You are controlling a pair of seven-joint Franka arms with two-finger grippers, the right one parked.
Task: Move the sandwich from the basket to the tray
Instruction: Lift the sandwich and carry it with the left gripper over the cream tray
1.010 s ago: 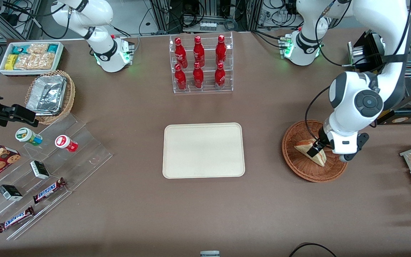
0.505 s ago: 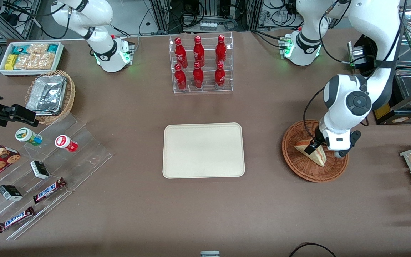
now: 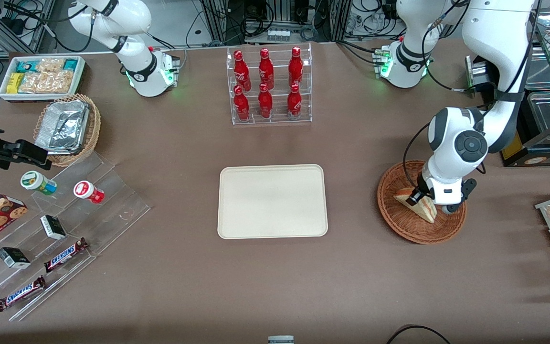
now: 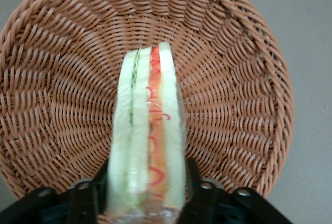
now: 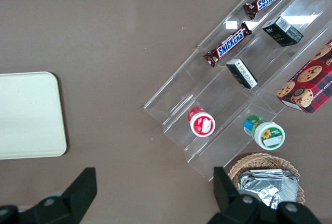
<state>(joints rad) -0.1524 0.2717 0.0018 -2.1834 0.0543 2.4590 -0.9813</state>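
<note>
Bread is soft, so with my jaws (image 4: 145,193) pinching the sandwich (image 4: 148,130) in the basket (image 4: 52,79), a squeeze could shear its layers before the tray (image 3: 272,200).

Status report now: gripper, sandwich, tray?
Gripper down in basket, fingers either side of sandwich. Sandwich not lifted. Tray bare, nothing between basket and tray.

Woven wicker basket (image 4: 233,79), matt tray (image 3: 272,201), tool (image 4: 148,195) over basket
</note>
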